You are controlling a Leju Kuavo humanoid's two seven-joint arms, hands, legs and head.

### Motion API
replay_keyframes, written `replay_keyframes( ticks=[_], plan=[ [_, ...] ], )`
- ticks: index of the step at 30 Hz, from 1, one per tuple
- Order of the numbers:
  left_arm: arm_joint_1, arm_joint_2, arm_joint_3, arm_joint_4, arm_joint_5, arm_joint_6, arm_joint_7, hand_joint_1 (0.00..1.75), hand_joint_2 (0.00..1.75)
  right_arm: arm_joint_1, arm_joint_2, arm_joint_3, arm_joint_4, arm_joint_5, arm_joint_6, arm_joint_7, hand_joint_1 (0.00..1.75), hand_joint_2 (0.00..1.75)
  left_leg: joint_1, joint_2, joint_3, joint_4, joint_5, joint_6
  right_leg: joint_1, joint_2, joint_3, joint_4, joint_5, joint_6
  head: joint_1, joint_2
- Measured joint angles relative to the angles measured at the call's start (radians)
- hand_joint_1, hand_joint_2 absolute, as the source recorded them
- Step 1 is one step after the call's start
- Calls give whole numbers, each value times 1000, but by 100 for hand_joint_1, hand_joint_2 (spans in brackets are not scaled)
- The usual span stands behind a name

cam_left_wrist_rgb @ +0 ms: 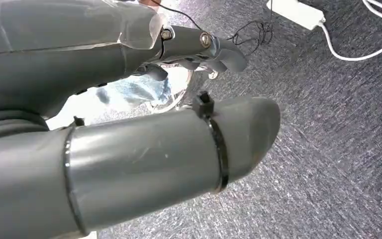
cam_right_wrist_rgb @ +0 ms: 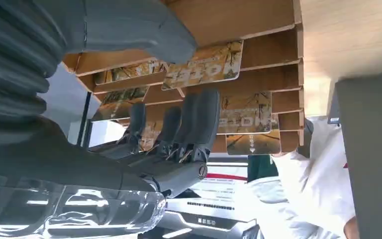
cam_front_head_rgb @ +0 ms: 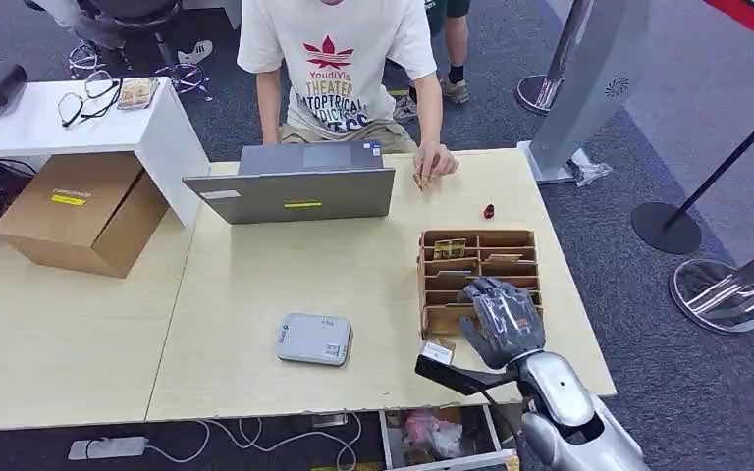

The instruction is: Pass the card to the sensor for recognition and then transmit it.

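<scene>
A wooden card rack [cam_front_head_rgb: 478,257] stands on the right part of the light wood table [cam_front_head_rgb: 255,285], with printed cards in its slots. My right hand [cam_front_head_rgb: 499,319] hovers over the rack's near end, fingers spread and empty. In the right wrist view the thumb [cam_right_wrist_rgb: 129,25] and the dark fingers [cam_right_wrist_rgb: 189,122] lie on either side of a yellow-brown card [cam_right_wrist_rgb: 206,64] that juts from a slot, with a gap to it. More cards [cam_right_wrist_rgb: 243,114] sit in slots behind. The grey flat sensor [cam_front_head_rgb: 314,340] lies left of the rack. My left hand [cam_left_wrist_rgb: 144,124] hangs over carpet, empty.
A person sits behind the table at a grey laptop [cam_front_head_rgb: 299,184], one hand [cam_front_head_rgb: 435,162] resting on the tabletop. A small red object [cam_front_head_rgb: 489,211] lies beyond the rack. A cardboard box [cam_front_head_rgb: 83,211] and a white side table [cam_front_head_rgb: 39,123] stand at the left. Stanchion bases [cam_front_head_rgb: 717,294] stand on the right.
</scene>
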Motion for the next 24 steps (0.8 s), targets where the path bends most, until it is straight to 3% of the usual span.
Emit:
replay_keyframes(
  ticks=[8, 9, 12, 15, 17, 19, 24],
  plan=[
    [0, 2, 0, 0, 2, 2, 0, 0, 0, -1, 0, 0, 11, 0, 13, 0, 84, 175, 0, 0, 0, 0, 0, 0, 0, 0, 0, 0, 0, 0, 0, 0],
    [0, 2, 0, 0, 2, 2, 0, 0, 0, -1, 0, 0, 12, 0, 13, 0, 91, 175, 0, 0, 0, 0, 0, 0, 0, 0, 0, 0, 0, 0, 0, 0],
    [1, 2, 0, 0, 2, 2, 0, 0, 0, -2, 0, 0, 16, 0, 14, 0, 89, 175, 0, 0, 0, 0, 0, 0, 0, 0, 0, 0, 0, 0, 0, 0],
    [1, 2, 0, 0, 2, 2, 0, 0, 0, -2, 0, 0, 16, 0, 15, 0, 99, 175, 0, 0, 0, 0, 0, 0, 0, 0, 0, 0, 0, 0, 0, 0],
    [1, 2, 0, 0, 2, 2, -2, 0, 0, -2, 0, 0, 16, 0, 15, 0, 124, 175, 0, 0, 0, 0, 0, 0, 0, 0, 0, 0, 0, 0, 0, 0],
    [1, 2, 0, 0, 2, 2, -3, 0, 0, -2, 0, 0, 17, 0, 15, 0, 138, 175, 0, 0, 0, 0, 0, 0, 0, 0, 0, 0, 0, 0, 0, 0],
    [1, 2, 0, 0, 0, 3, -3, 0, 0, -3, 0, 0, 17, 0, 16, 0, 150, 175, 0, 0, 0, 0, 0, 0, 0, 0, 0, 0, 0, 0, 0, 0]
  ],
)
